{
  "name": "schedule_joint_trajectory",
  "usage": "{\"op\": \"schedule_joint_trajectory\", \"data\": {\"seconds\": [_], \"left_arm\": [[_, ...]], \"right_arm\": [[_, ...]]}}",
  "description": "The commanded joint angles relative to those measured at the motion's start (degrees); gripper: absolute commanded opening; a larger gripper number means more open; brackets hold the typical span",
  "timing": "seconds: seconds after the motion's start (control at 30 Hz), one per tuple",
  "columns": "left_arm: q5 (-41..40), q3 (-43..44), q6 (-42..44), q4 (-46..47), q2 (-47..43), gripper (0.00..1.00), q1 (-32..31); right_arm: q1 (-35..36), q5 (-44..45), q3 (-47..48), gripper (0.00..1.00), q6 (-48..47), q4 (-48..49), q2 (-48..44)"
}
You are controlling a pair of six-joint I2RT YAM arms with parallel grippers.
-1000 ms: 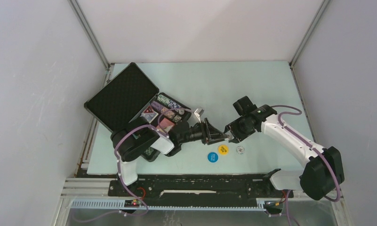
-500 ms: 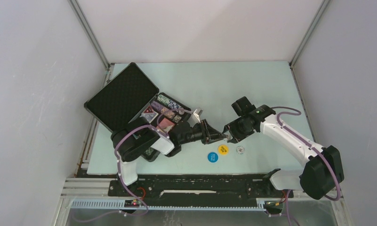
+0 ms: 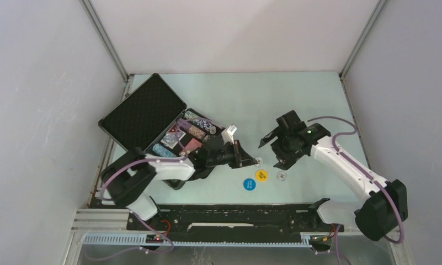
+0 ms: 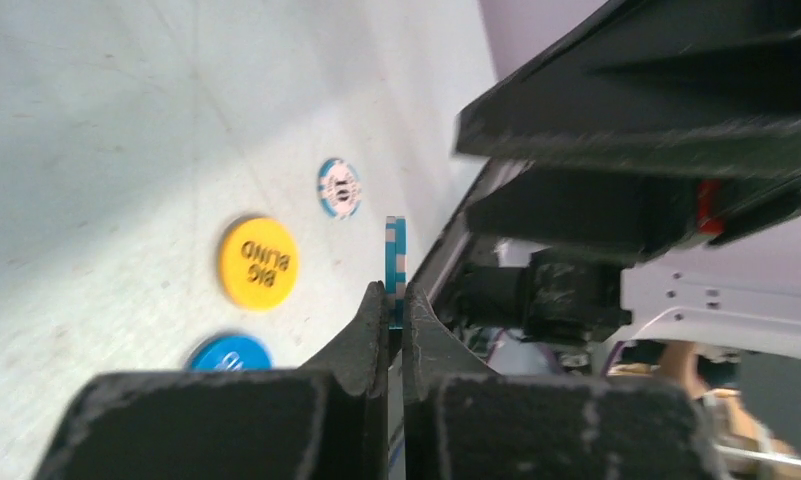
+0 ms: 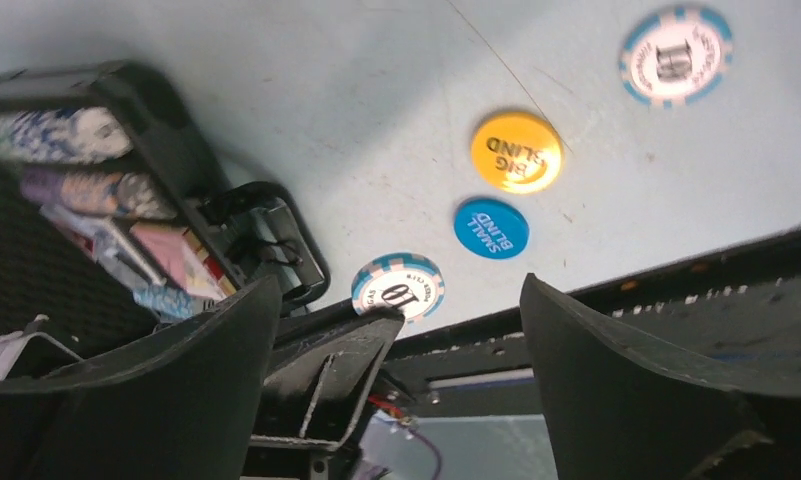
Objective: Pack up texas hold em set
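Jutting from the left tool (image 4: 395, 300), which is clamped on its flat faces, a blue-and-white striped poker chip (image 4: 395, 262) points away from the open black hard briefcase (image 3: 144, 113), which holds chip rows (image 3: 199, 124) and cards. The right tool (image 3: 272, 152) hangs spread wide over the worktop (image 3: 296, 99).

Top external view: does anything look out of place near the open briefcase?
Yes. A yellow Big Blind disc, a blue Small Blind disc and a blue-and-white chip lie loose on the table, outside the briefcase. The left gripper pinches a second chip on edge; the right gripper is open and empty.
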Motion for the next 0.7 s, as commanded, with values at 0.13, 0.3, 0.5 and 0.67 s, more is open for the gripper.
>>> {"op": "schedule_joint_trajectory", "data": {"seconds": [0.13, 0.3, 0.5, 0.67], "left_arm": [[-7.09, 13.0, 36.44, -60.05, -19.85, 0.0, 4.22], [-26.65, 24.65, 50.2, -91.56, -23.04, 0.0, 5.27], [-42.44, 26.88, 53.57, -103.77, -19.4, 0.0, 8.9], [-44.83, 27.44, 52.46, -103.25, -18.83, 0.0, 11.59]], "right_arm": [[-5.11, -0.5, 1.06, 0.99, -35.31, 8.25, -13.82], [-10.27, -0.21, -5.03, 0.97, -42.3, 10.67, -24.88], [-18.14, -9.52, -8.6, 0.94, -47.01, 10.8, -25.97], [-19.0, -11.48, -9.42, 0.92, -49.13, 9.46, -25.18]]}}
